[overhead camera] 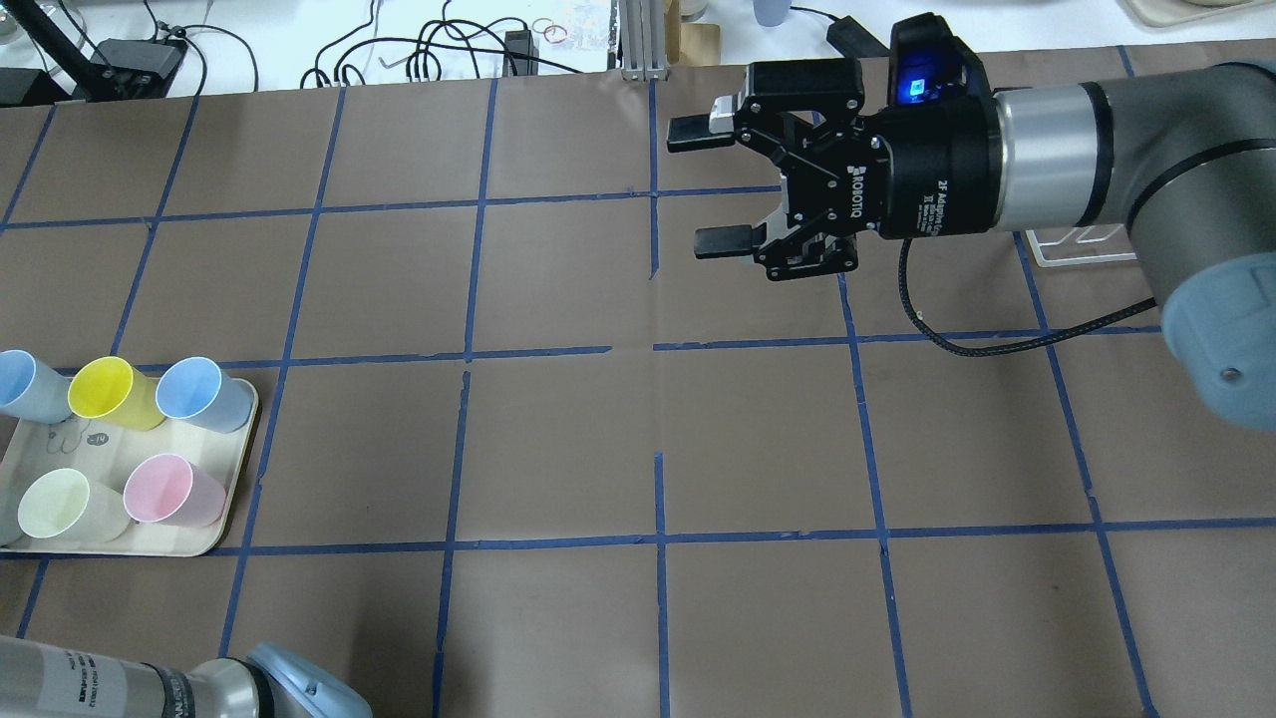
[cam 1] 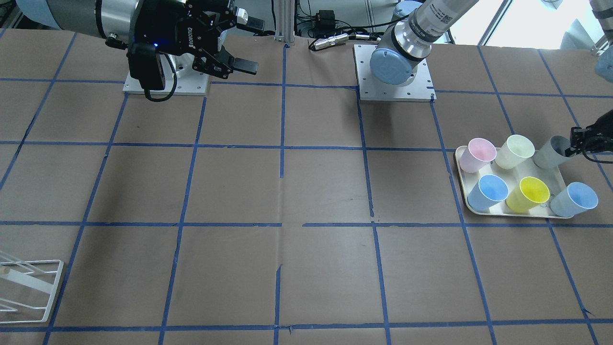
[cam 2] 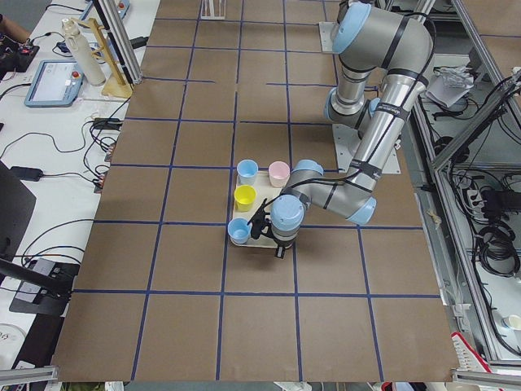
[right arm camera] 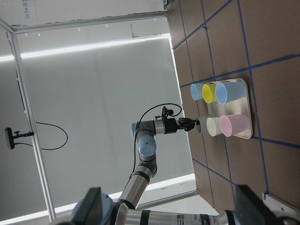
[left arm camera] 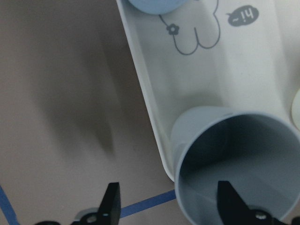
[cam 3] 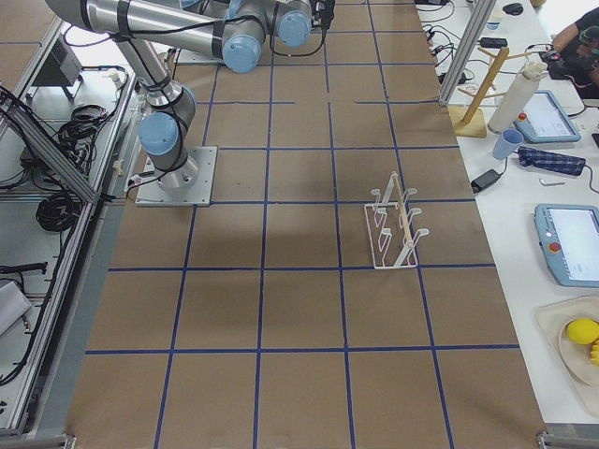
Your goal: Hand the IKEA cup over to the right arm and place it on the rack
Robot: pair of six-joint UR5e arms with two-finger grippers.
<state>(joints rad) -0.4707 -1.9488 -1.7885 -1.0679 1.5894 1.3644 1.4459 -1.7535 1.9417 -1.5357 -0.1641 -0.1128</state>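
Note:
The IKEA cup [cam 1: 550, 151], pale grey, stands at the back corner of a cream tray [cam 1: 460, 178]. In the left wrist view the cup [left arm camera: 243, 154] fills the lower right. My left gripper [cam 1: 580, 142] is closing on the cup's rim, with one finger [left arm camera: 229, 202] inside the cup and the other finger [left arm camera: 111, 202] outside it. My right gripper [overhead camera: 713, 187] is open and empty, held above the table's middle. The white wire rack [cam 1: 28, 287] stands on the right arm's side, also in the exterior right view [cam 3: 398, 224].
The tray [overhead camera: 234, 499] also holds a pink cup [cam 1: 479, 154], a cream cup [cam 1: 515, 151], a yellow cup [cam 1: 529, 194] and two light-blue cups [cam 1: 489, 191] [cam 1: 574, 199]. Brown paper with a blue tape grid covers the table. Arm bases [cam 1: 393, 72] stand at the robot's edge.

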